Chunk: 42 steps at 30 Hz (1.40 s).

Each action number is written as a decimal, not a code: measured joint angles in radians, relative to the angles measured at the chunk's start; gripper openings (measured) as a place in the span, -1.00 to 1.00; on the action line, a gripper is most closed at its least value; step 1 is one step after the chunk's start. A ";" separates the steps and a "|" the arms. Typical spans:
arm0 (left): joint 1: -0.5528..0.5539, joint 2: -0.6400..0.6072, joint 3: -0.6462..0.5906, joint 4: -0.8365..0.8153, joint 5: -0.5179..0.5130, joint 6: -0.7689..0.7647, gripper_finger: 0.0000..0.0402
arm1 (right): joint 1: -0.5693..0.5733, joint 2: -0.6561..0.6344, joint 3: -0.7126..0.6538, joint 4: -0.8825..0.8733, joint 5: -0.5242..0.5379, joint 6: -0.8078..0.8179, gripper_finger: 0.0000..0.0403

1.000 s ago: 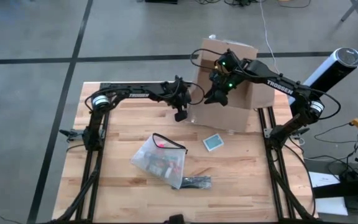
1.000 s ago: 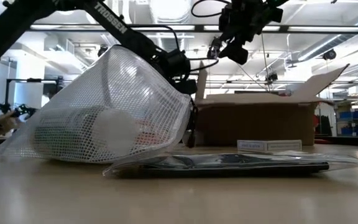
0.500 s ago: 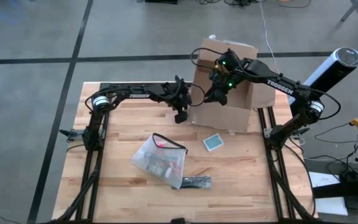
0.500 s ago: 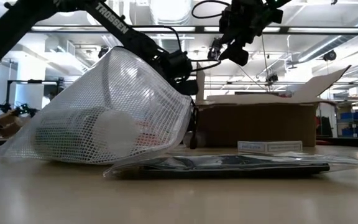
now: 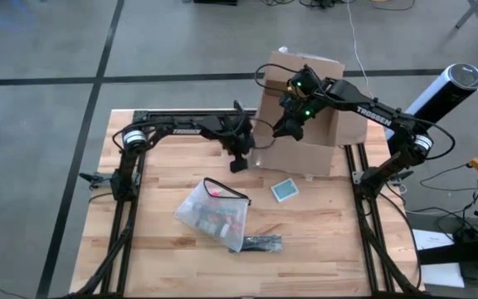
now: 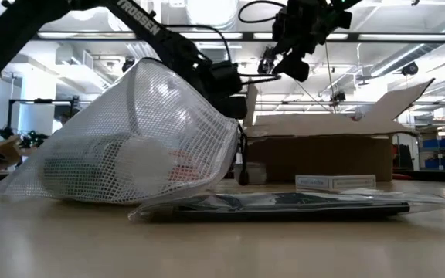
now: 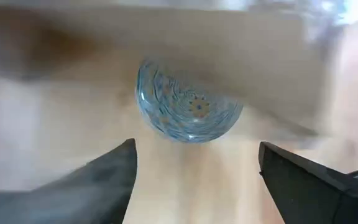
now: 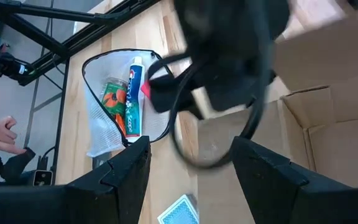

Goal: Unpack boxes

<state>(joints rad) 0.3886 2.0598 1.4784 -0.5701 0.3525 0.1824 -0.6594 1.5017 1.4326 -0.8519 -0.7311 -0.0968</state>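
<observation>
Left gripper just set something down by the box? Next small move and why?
Probably lift the left gripper straight up and clear. Its fingers stand open around a small clear bowl with a blue pattern that sits on the table beside the cardboard box, so it looks released. The right gripper hangs open over the box.

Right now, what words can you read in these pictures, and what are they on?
"TROSSEN" on the right arm, high view.
"TROSSEN", partly cut off, on an arm, low view.
Toothpaste tube in the mesh bag: "Crest" and "Scope".
Flat boxes by the cardboard box: print too small.
</observation>
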 joint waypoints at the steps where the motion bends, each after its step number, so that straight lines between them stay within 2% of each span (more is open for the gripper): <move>1: -0.014 0.000 0.000 0.003 -0.009 -0.003 0.55 | 0.000 0.000 0.000 0.001 0.000 0.000 0.03; 6: -0.061 0.000 0.038 0.056 -0.031 -0.055 0.55 | 0.000 0.000 0.000 0.003 0.000 0.000 0.03; 11: -0.093 0.001 0.103 0.078 -0.127 -0.091 0.55 | 0.000 0.000 0.000 0.004 -0.001 0.000 0.03; 28: -0.145 0.146 0.163 0.020 -0.111 -0.214 0.63 | 0.000 0.000 0.000 0.004 0.000 -0.006 0.03; 32: -0.159 0.148 0.163 -0.013 -0.082 -0.226 0.56 | 0.000 0.000 0.000 0.006 0.000 -0.010 0.03; 42: -0.185 0.108 0.177 -0.144 -0.077 -0.204 0.55 | 0.000 0.000 0.000 0.023 0.000 -0.010 0.03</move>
<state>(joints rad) 0.2037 2.1680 1.6556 -0.7136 0.2754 -0.0214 -0.6595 1.5013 1.4326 -0.8286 -0.7309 -0.1071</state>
